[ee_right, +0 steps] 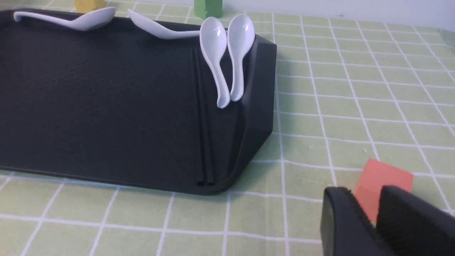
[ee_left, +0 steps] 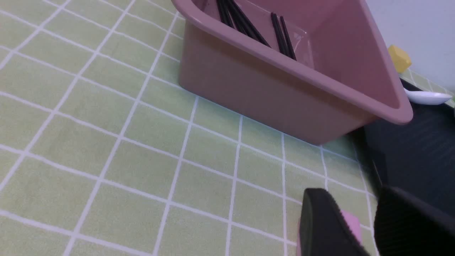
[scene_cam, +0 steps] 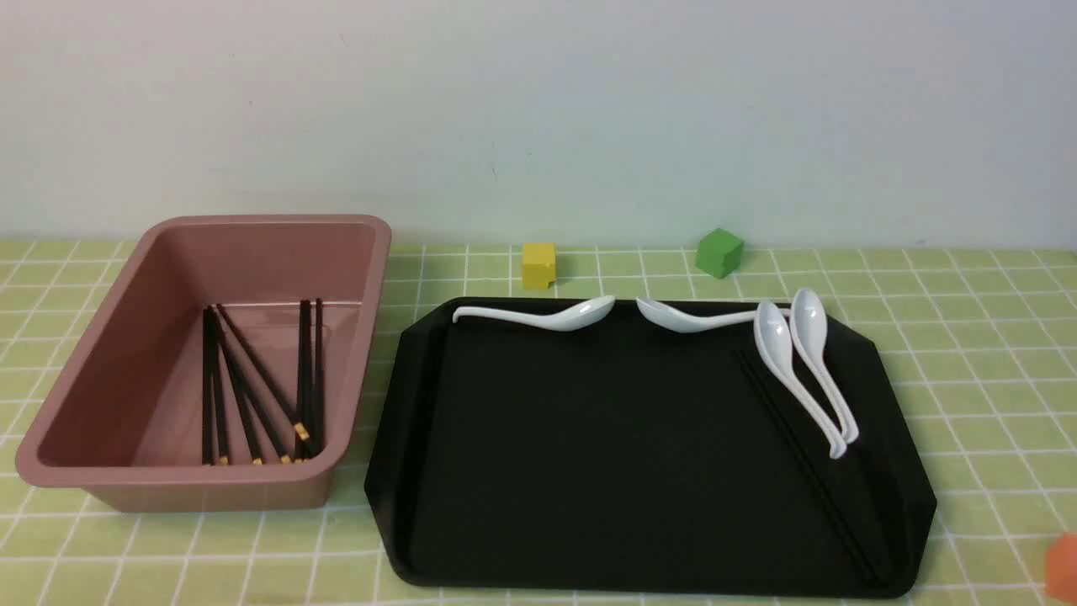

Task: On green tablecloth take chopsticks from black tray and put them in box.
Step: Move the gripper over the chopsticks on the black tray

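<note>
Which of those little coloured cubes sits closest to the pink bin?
The small pink cube, in front of the bin; the green cube and orange cube lie farther right.

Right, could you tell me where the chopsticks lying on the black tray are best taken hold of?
Probably their near half, from straight above, jaws across the pair. The chopsticks lie flat, side by side, beside the right rim of the black tray, and two white spoons crowd the far half; the near half lies clear.
</note>
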Available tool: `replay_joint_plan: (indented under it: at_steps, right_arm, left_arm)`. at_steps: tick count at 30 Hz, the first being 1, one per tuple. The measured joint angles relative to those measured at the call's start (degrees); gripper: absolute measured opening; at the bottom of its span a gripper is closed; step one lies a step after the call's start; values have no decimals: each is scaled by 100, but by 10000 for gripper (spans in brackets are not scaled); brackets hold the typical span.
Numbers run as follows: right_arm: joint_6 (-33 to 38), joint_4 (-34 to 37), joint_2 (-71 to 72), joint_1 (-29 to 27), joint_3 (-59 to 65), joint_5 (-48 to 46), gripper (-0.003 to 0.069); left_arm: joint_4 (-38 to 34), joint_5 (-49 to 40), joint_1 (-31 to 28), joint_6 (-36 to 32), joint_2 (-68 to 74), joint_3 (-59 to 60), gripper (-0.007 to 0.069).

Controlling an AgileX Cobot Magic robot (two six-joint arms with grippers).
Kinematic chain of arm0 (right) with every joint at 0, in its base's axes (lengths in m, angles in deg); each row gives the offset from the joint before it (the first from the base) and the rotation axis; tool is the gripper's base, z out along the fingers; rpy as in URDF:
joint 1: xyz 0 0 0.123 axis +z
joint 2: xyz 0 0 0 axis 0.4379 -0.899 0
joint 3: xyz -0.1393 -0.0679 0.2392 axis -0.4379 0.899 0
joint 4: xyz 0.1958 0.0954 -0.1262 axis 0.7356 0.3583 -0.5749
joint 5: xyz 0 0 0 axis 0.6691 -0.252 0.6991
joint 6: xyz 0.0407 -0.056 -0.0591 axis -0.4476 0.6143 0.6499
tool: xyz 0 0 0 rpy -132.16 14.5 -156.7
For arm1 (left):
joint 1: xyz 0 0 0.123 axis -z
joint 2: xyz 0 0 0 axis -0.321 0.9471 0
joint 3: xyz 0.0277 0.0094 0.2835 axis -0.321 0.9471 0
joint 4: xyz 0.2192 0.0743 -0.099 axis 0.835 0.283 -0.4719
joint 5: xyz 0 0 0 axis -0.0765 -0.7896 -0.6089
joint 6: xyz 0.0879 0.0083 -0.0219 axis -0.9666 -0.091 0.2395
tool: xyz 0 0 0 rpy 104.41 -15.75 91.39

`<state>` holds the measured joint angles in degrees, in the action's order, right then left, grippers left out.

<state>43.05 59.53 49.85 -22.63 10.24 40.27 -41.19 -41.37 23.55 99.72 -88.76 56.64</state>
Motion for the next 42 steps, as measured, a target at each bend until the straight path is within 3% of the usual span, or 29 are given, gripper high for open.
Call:
replay_joint_plan:
  at_steps: [42]
  right_arm:
    - [0,0,0,0,0,0,236]
  left_arm:
    - [0,0,0,0,0,0,239]
